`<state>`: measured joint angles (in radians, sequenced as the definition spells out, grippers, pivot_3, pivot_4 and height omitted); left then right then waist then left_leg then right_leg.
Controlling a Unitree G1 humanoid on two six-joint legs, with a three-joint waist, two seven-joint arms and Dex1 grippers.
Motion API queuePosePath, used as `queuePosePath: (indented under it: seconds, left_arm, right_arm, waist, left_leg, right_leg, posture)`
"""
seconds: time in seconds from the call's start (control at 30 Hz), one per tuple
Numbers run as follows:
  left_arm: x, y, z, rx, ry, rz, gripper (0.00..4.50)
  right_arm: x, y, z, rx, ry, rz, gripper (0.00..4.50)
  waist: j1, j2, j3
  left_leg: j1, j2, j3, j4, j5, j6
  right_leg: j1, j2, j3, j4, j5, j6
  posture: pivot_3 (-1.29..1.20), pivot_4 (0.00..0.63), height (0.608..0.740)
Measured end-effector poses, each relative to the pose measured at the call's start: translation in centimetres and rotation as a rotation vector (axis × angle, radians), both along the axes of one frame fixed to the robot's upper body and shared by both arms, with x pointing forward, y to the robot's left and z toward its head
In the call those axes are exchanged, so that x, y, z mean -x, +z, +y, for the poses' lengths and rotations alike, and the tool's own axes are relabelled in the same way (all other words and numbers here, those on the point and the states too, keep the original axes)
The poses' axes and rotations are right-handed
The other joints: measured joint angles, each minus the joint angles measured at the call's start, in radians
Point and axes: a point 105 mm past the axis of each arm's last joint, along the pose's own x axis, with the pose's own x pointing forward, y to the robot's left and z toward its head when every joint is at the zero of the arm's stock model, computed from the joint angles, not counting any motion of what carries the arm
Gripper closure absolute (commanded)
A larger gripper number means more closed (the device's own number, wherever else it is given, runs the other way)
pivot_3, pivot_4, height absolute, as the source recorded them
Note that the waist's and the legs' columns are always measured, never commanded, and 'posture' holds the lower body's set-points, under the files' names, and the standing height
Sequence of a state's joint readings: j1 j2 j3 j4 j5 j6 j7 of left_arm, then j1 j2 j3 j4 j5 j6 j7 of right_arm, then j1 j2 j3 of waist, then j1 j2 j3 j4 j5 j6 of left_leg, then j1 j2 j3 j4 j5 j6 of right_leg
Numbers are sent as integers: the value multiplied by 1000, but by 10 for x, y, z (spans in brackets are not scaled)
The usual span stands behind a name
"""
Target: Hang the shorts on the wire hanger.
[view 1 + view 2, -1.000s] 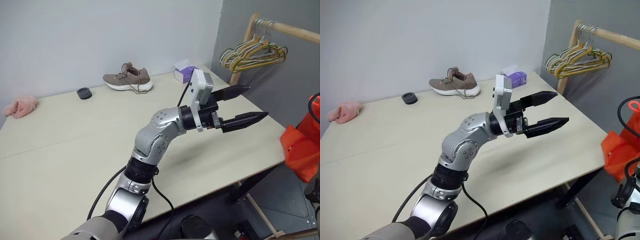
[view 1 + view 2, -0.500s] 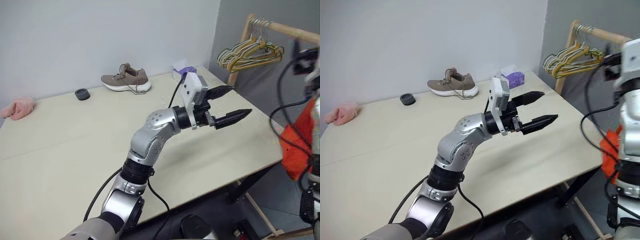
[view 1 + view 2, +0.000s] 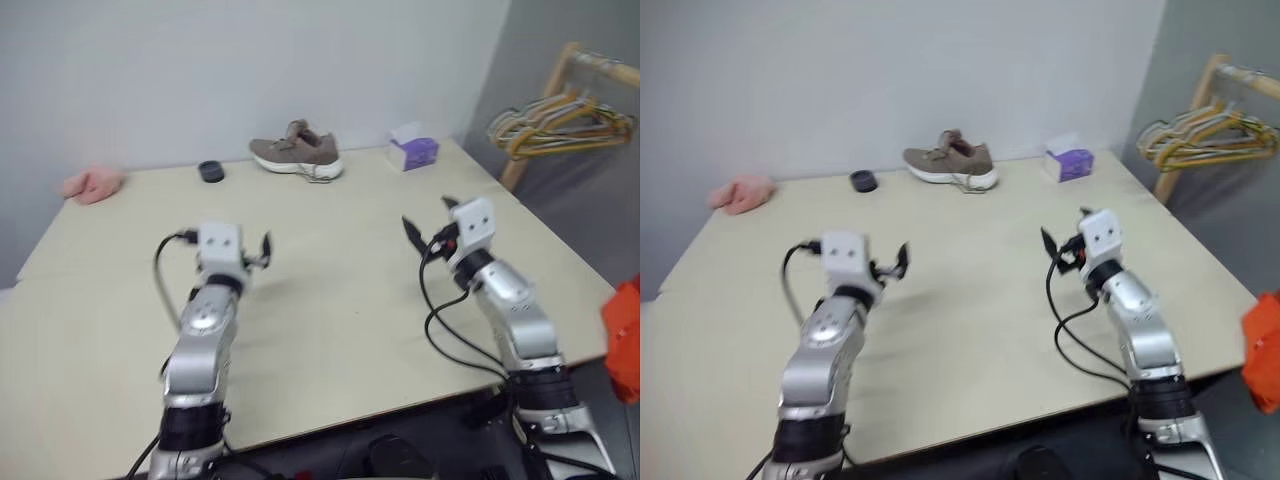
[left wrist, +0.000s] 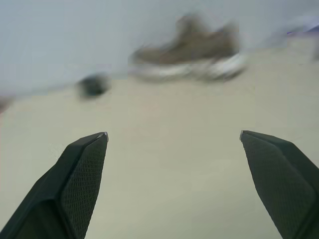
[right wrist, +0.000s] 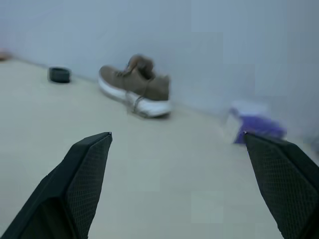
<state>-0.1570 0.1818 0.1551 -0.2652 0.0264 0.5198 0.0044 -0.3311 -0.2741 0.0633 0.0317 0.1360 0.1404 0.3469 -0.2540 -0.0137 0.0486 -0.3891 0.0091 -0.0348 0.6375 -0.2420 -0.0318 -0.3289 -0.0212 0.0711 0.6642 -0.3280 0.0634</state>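
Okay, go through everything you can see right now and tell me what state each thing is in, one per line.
Left hand: open, empty, above the table.
Right hand: open, empty, above the table.
Shoe: upright on the table by the wall.
Hangers: bunched on the rail.
Shorts: off the table's right edge, not hung.

The table (image 3: 330,300) is pale beige. On it sit a brown sneaker (image 3: 296,157) with a white sole, a purple tissue box (image 3: 414,151), a small black disc (image 3: 211,171) and a pink fuzzy cloth (image 3: 92,184). Bright orange shorts (image 3: 626,335); yellow, green and grey hangers (image 3: 560,112).
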Motion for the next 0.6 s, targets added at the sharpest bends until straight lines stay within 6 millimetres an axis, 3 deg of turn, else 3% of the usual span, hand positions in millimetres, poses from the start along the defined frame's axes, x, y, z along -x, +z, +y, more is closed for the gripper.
queuePosePath:
  seconds: [0.07, 0.27, 0.4, 0.6]
  left_arm:
    - [5, 6, 9, -34, 59, -12, 0]
    - [12, 24, 33, -131, 166, -61, 0]
    - [14, 28, 42, -125, 182, -76, 0]
    - [11, 28, 32, -74, 89, -85, 0]
  right_arm:
    - [4, -11, 18, -12, 66, 36, 33]
    - [0, -18, 29, -39, 130, 72, 33]
    - [-5, -20, 37, -52, 155, 92, 33]
    - [-6, -18, 40, -53, 167, 88, 33]
  waist:
    - [54, 0, 0]
    - [142, -2, -1]
    - [162, -2, -1]
    - [174, -2, -1]
  left_leg:
    - [-12, -2, -3, 9, 0, 0]
    - [-1, -4, -3, 9, 4, 0]
    - [-1, -1, -3, 9, 7, -2]
    - [-2, -1, -2, 8, 7, -2]
  right_leg:
    - [-10, -1, -2, 8, 0, 0]
    - [-6, 0, -3, 15, 2, -4]
    - [-6, 3, -4, 16, 4, -7]
    - [-8, 3, -3, 16, 4, -7]
  posture:
    - [-91, 0, 740]
    - [-43, 0, 740]
    - [-24, 0, 740]
    - [-34, 0, 740]
